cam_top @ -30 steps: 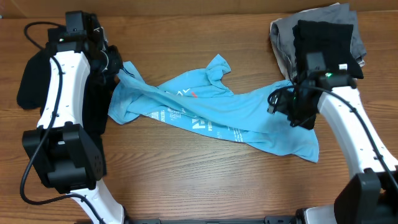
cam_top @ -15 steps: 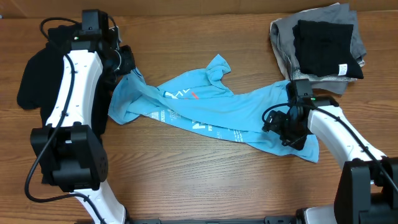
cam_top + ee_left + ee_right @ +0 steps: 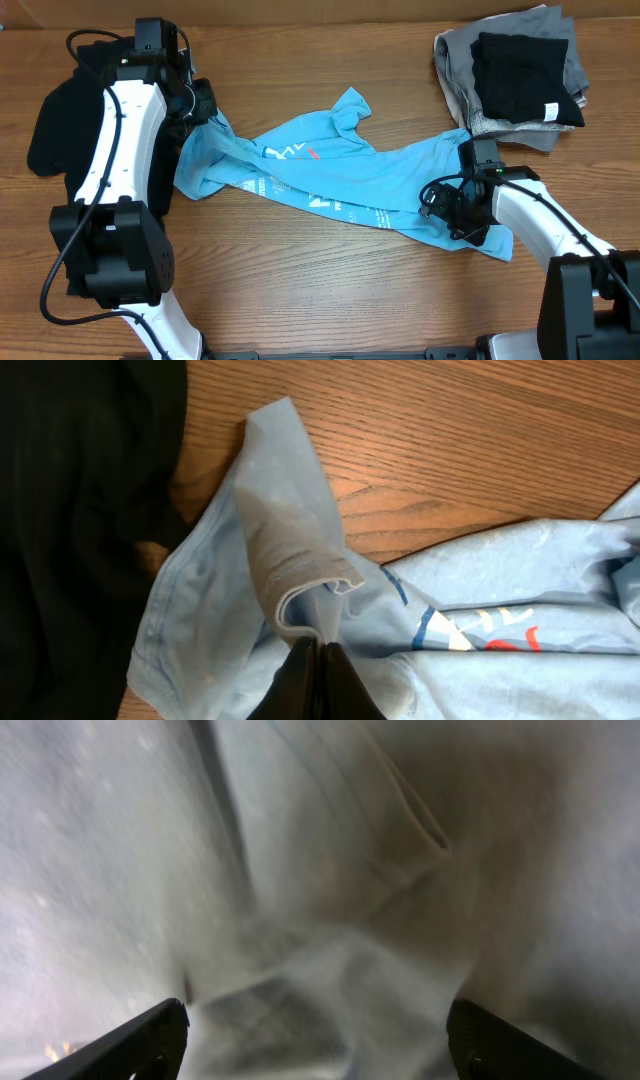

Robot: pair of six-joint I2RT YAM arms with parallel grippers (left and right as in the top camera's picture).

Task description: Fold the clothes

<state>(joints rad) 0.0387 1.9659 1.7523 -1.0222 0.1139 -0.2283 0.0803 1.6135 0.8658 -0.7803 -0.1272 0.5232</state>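
**Blue T-shirt pinched at one end, right gripper now down on the other**

Light blue T-shirt (image 3: 330, 175) lies rumpled lengthwise across the wooden table (image 3: 330, 290); it is soft jersey with printed lettering. The left gripper (image 3: 205, 108) is clamped tight on a curled hem corner, just beside the black garment (image 3: 50, 130). Within the last second the right gripper (image 3: 450, 210) has dropped from near the folded pile (image 3: 520, 75) onto the shirt's opposite hem, jaws wide apart, gripping nothing. Stretching the shirt flat looks close.
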